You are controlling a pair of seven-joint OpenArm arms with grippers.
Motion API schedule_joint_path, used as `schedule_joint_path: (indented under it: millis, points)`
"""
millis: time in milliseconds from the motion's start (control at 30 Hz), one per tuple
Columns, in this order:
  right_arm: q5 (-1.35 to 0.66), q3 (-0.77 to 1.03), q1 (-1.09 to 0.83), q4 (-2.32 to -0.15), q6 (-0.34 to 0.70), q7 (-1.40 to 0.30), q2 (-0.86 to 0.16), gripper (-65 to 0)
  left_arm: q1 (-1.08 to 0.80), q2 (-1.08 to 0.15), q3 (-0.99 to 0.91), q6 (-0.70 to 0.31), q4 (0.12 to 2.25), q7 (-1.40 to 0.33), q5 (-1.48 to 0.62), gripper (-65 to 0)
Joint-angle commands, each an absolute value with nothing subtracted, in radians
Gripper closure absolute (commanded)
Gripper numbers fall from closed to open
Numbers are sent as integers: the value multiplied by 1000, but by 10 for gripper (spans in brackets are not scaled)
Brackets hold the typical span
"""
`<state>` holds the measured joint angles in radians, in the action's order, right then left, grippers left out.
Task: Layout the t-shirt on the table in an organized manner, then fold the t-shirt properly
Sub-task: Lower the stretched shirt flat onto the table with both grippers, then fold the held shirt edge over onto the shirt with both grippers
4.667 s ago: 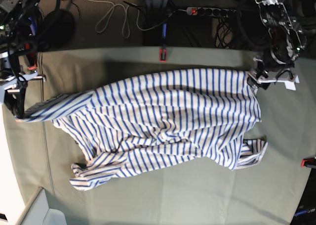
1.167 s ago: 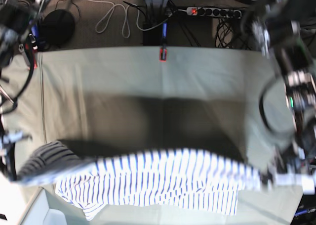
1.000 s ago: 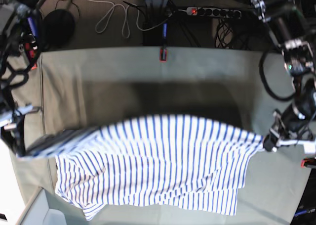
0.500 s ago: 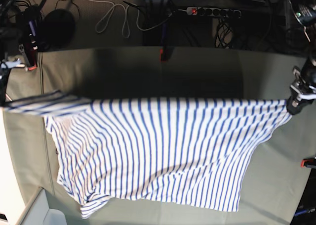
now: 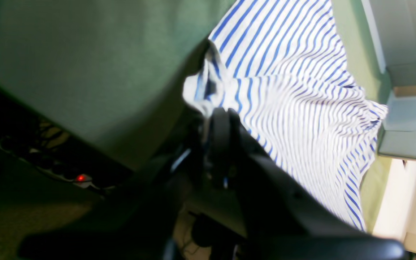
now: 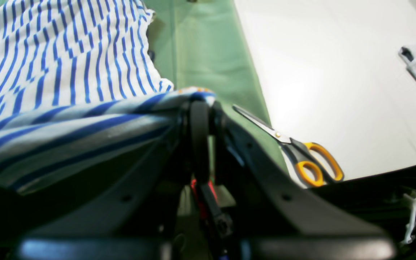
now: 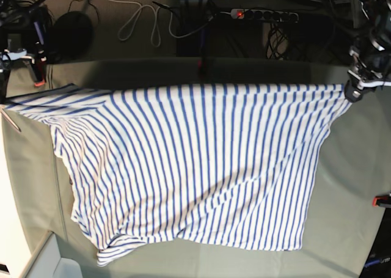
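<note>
Pale green table (image 7: 354, 186) fills base view; dark floor along top edge with cables, power strip (image 7: 263, 13). Scissors (image 6: 294, 151) at table edge, right wrist view. Striped t-shirt (image 7: 195, 168) stretched across centre frame. Left gripper (image 7: 353, 93) pinching upper-right corner — right gripper (image 6: 202, 103) clamped on cloth at upper left.

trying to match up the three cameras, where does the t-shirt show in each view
Base: the t-shirt fills the middle, spread between both grippers over the table.
Left wrist: upper right, a bunched corner pinched in the left gripper.
Right wrist: upper left, its edge running into the right gripper.
Shared landmark: the green table cloth beneath the shirt shows in all three views.
</note>
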<state>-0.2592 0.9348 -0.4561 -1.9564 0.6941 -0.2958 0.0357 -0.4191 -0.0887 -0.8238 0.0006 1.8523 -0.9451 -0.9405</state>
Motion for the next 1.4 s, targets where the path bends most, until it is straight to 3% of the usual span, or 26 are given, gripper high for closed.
schedule_joint_path:
  millis: [0, 500, 867, 1367]
  points:
    - [-271, 946, -460, -1965, 698, -269, 24, 0, -427, -101, -828, 2, 1867, -929, -951, -2]
    - [-272, 923, -447, -1811, 698, -263, 24, 0, -404, -79, -828, 2, 1744, -920, -949, -2]
    - [-269, 892, -315, -1776, 698, -268, 22, 0, -294, -79, -814, 8, 1733, -929, -944, -2]
    - [-154, 825, -68, -1577, 698, -263, -79, 0, 5, -79, -687, 5, 1589, -928, -601, -2]
